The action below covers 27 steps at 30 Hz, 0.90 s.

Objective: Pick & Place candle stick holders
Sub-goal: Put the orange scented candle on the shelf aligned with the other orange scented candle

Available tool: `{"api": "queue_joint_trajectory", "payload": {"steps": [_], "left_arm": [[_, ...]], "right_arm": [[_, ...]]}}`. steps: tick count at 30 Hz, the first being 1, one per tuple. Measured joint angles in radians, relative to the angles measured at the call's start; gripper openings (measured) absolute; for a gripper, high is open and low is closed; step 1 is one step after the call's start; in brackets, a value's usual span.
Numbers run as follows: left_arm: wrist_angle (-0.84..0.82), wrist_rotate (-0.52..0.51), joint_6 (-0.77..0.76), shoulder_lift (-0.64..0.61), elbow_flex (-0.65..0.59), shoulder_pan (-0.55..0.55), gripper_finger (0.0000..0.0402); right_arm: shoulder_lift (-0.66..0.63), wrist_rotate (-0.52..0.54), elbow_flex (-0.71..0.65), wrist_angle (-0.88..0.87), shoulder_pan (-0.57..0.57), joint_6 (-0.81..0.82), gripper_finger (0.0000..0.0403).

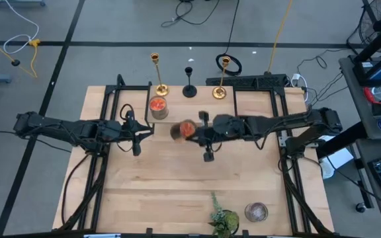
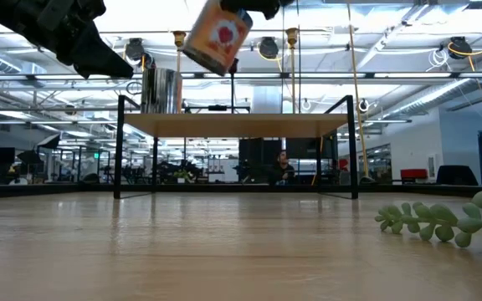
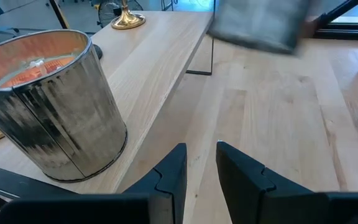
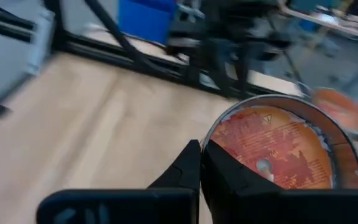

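Right claw (image 1: pixel 192 130): raised mid-surface, clamped on orange jar candle (image 1: pixel 182 130), tilted. Left claw (image 1: pixel 144 129): extended, fingers narrowly apart, empty.

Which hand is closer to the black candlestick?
Right. The right hand, carrying a jar candle, is just in front of the black candlestick; the left hand is farther left.

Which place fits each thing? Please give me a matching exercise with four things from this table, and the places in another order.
Things:
1. black candlestick holder
2. tilted orange jar candle
3. upright orange jar candle
4. grey jar candle

Places:
A. beside the green plant
B. in the air, held by the right gripper
C. between the two gold holders
D. on the raised shelf, near the left gripper

Pairs: 1-C, 2-B, 3-D, 4-A
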Motion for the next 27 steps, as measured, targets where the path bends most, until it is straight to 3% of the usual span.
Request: {"api": "queue_joint_trajectory", "payload": {"steps": [7,16,27], "left_arm": [[0.000,0.000,0.000,0.000,0.000,0.000,0.0093],[-0.005,0.001,0.019,0.000,0.000,0.000,0.0093],[-0.005,0.001,0.024,0.000,0.000,0.000,0.0093]], "right_arm": [[0.003,0.025,0.040,-0.156,-0.158,-0.021,0.0001],[0.000,-0.208,0.040,-0.177,-0.330,0.041,0.0002],[0.000,-0.228,0.012,-0.181,-0.352,-0.011,0.0003]]}}
